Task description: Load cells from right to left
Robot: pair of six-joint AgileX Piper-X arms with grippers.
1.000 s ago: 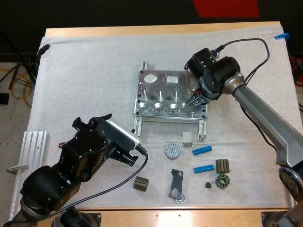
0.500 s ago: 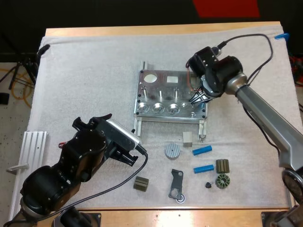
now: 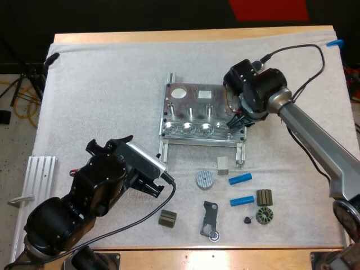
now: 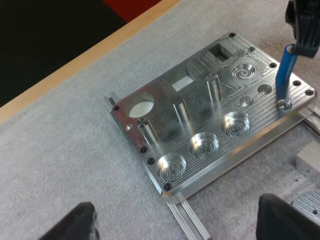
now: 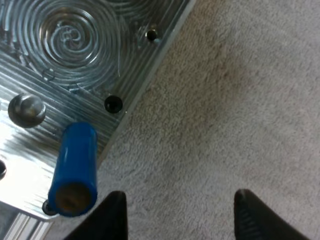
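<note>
Blue cell tilts in metal fixture's right hole; right gripper, spread and empty like left gripper, should press it upright.

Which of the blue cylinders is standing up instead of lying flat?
The blue cylinder in the near right corner hole of the fixture, standing nearly upright. The other two lie on their sides on the mat.

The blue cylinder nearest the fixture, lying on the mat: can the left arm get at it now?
Probably yes. The cylinder lies uncovered, the left gripper is open, and only a round disc and a small metal block lie between them.
</note>
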